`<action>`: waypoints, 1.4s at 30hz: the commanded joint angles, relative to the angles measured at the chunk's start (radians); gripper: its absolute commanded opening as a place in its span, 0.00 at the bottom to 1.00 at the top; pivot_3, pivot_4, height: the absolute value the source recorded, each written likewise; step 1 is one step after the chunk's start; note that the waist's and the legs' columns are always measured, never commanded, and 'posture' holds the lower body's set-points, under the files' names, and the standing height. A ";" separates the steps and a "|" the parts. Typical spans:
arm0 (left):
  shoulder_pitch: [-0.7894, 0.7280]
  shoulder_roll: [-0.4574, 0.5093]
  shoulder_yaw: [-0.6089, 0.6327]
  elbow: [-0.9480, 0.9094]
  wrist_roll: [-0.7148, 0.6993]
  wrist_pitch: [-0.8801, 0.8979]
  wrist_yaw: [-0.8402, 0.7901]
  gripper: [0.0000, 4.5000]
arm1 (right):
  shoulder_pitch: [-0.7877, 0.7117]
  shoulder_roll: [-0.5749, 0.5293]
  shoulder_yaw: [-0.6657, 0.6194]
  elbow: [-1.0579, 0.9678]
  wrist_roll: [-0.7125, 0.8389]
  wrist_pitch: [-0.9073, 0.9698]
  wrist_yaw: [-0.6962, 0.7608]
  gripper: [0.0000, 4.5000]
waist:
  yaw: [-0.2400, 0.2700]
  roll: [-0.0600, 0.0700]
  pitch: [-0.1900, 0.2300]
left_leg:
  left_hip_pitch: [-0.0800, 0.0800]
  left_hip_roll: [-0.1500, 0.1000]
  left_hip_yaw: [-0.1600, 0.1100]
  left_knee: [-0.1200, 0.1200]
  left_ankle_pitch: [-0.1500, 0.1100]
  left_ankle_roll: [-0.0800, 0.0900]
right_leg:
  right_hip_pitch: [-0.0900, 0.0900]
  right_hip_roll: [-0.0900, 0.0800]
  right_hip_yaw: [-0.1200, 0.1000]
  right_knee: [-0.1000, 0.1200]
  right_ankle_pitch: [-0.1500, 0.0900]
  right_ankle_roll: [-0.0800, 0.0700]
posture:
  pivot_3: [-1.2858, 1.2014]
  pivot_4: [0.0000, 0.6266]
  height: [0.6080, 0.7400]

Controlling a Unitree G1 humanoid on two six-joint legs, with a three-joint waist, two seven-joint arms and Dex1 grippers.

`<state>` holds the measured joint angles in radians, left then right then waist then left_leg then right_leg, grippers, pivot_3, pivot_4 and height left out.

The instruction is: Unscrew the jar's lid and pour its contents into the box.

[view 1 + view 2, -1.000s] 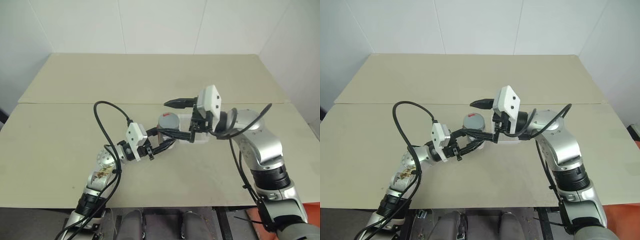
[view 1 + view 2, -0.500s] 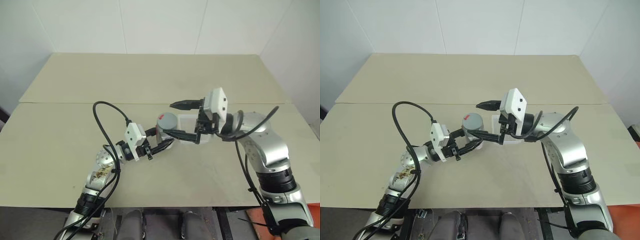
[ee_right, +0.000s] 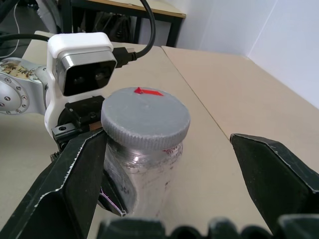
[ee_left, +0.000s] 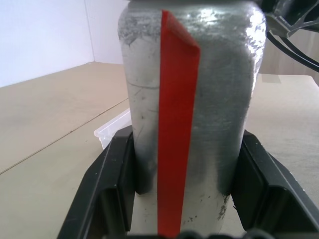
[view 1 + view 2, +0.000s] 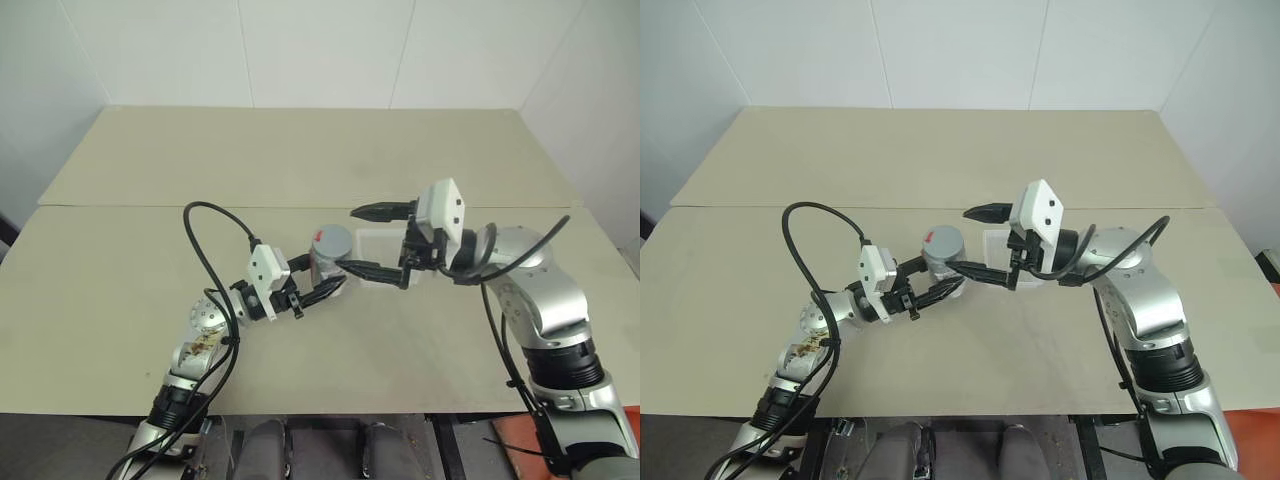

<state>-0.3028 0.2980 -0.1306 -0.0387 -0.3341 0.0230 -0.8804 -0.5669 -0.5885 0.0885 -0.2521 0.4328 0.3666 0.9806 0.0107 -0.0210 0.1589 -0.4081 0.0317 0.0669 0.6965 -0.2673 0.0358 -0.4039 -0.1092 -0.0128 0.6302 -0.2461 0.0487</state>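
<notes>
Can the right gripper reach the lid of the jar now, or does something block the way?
Probably yes. The right gripper is open, its fingers apart beside the lid. The left gripper is shut on the jar lower down, so the lid is free all around.

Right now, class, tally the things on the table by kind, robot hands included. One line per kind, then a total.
Jar: 1
Lid: 1, on the jar
Box: 1
Hands: 2, left hand shut on the jar, right hand open
Total: 5
</notes>
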 commanded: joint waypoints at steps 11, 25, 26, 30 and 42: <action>-0.012 -0.002 0.002 -0.026 -0.009 -0.029 -0.024 0.50 | 0.021 -0.047 -0.072 -0.006 -0.003 -0.038 0.007 0.99 | 0.001 0.000 0.000 | 0.000 0.000 0.000 0.000 0.000 0.000 | 0.000 0.000 0.000 0.000 0.000 0.000 | 0.52 0.24 1.00; -0.005 -0.002 0.005 -0.030 -0.005 -0.034 -0.026 0.50 | 0.046 -0.065 -0.074 -0.076 0.116 0.050 0.055 0.99 | -0.004 0.000 0.000 | 0.001 0.000 0.000 0.000 0.000 0.000 | 0.000 0.000 0.001 0.000 0.000 0.000 | 0.52 0.24 1.00; -0.005 -0.002 0.005 -0.031 -0.005 -0.034 -0.025 0.50 | 0.036 -0.054 -0.072 -0.075 0.120 0.059 0.043 0.99 | -0.002 0.000 0.000 | 0.000 0.000 0.000 0.000 0.000 0.000 | 0.000 0.000 0.001 0.000 0.000 0.000 | 0.52 0.24 1.00; -0.006 -0.004 0.002 -0.033 0.000 -0.035 -0.020 0.50 | 0.015 -0.030 -0.051 -0.072 0.120 0.070 0.028 0.99 | 0.000 0.000 0.000 | 0.000 0.000 0.000 0.000 0.000 0.000 | 0.000 0.000 0.000 0.000 0.000 0.000 | 0.52 0.24 1.00; -0.007 -0.008 -0.004 -0.035 -0.001 -0.031 -0.019 0.50 | -0.047 0.039 -0.004 -0.043 0.091 0.069 0.025 0.99 | 0.000 0.000 0.000 | 0.000 0.000 0.000 0.000 0.000 0.000 | 0.000 0.000 0.000 0.000 0.000 0.000 | 0.52 0.24 1.00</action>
<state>-0.3026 0.2927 -0.1363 -0.0398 -0.3334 0.0197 -0.9010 -0.5883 -0.5529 0.0886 -0.2841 0.5277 0.4427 1.0145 0.0110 -0.0210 0.1589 -0.4080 0.0318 0.0669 0.6966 -0.2673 0.0358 -0.4038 -0.1090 -0.0125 0.6304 -0.2461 0.0487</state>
